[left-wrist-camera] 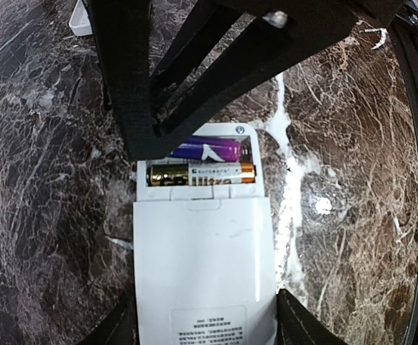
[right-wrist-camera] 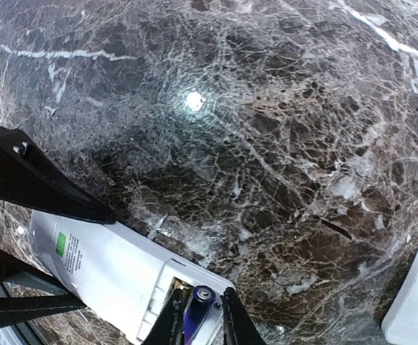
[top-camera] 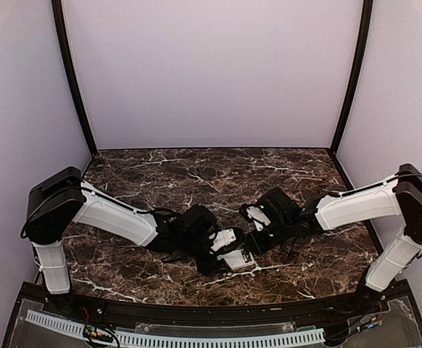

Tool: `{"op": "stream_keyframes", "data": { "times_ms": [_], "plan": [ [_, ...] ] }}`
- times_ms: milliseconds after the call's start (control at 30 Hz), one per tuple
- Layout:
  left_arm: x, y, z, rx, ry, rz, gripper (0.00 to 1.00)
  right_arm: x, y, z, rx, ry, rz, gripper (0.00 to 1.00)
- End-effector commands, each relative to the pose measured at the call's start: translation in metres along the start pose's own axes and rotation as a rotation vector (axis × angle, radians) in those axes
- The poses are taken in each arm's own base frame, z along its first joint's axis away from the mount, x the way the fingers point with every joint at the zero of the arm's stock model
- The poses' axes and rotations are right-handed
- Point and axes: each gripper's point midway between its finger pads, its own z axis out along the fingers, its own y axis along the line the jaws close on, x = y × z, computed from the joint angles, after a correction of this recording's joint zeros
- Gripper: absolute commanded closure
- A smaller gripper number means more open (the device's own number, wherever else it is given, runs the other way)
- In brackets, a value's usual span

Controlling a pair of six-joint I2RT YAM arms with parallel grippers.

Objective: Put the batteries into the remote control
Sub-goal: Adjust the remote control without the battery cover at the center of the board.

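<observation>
Left gripper (left-wrist-camera: 205, 310): jaws clamp the edges of the flat white plastic rectangular remote control (left-wrist-camera: 205, 259), back up.
Right gripper (right-wrist-camera: 200, 320): jaws part open over the slim purple cylindrical battery (right-wrist-camera: 197, 305), lying in the remote.
Between that battery and the left jaws: gold-and-black cylindrical battery (left-wrist-camera: 202, 173).

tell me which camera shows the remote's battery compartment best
Left wrist: it looks straight into the open battery compartment, purple battery and gold battery side by side. Right wrist shows only its end, the purple battery under the right gripper. Top shows the remote control as a small white patch.
</observation>
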Motion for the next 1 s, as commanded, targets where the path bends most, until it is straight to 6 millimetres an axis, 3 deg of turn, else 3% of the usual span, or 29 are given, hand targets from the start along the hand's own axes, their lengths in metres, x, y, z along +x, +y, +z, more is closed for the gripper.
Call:
{"op": "stream_keyframes", "data": {
  "times_ms": [0,133,233,333,567,800,967],
  "plan": [
    [0.066,-0.008,0.001,0.023,0.213,-0.042,0.39,-0.020,0.005,-0.019,-0.028,-0.039,-0.014,0.79],
    [0.067,-0.009,0.001,0.024,0.213,-0.036,0.37,-0.033,0.009,-0.029,-0.097,-0.072,0.000,0.74],
    [0.069,-0.010,0.001,0.029,0.218,-0.034,0.36,-0.040,0.007,-0.030,-0.146,-0.076,0.016,0.81],
    [0.071,-0.009,0.002,0.025,0.220,-0.027,0.36,-0.040,0.002,-0.022,-0.183,-0.040,0.039,0.91],
    [0.074,-0.009,0.004,0.026,0.235,-0.021,0.42,-0.029,0.007,-0.002,-0.260,0.049,0.026,0.95],
    [0.079,-0.009,0.004,0.030,0.258,0.010,0.52,-0.018,0.004,-0.007,-0.250,0.054,0.025,0.93],
    [0.087,-0.015,0.001,0.085,0.294,0.151,0.55,-0.014,0.002,-0.017,-0.249,0.053,0.008,0.87]
  ]
}}
